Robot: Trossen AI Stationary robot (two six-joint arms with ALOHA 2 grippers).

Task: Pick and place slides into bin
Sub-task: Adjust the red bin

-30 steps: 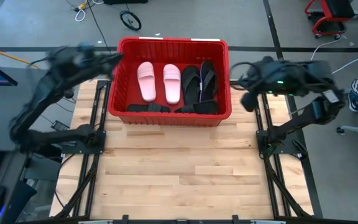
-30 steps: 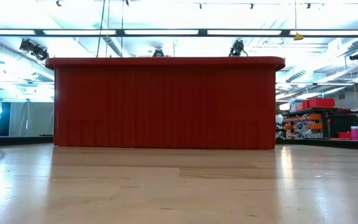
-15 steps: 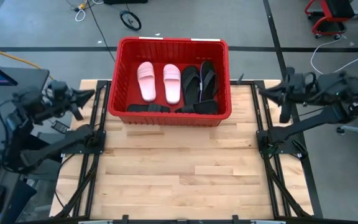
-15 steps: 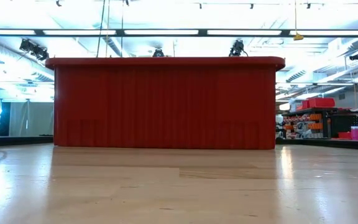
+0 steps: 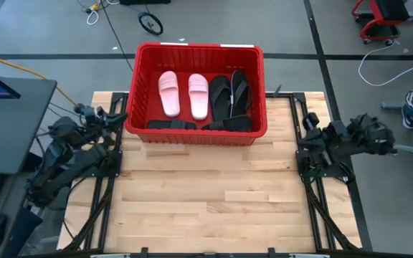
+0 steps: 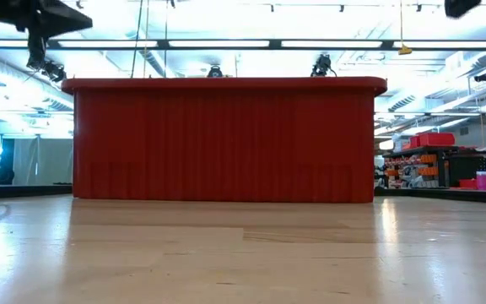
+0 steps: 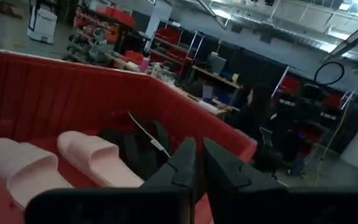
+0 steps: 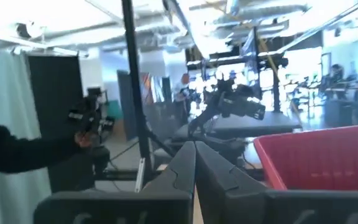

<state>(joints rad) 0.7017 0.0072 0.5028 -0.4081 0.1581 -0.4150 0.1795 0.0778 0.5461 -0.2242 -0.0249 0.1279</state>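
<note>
Bin (image 5: 257,93) holds pink and black slides (image 5: 203,97)

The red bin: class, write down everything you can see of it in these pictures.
The red bin is a large rectangular plastic crate, open-topped, with ribbed, slightly tapered walls. It stands upright at the far edge of the wooden table. Inside lie two pale pink slides side by side and several black sandals. Neither gripper touches it.

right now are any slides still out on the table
No, the wooden table is bare, and every one of the slides lies inside the red bin.
</note>
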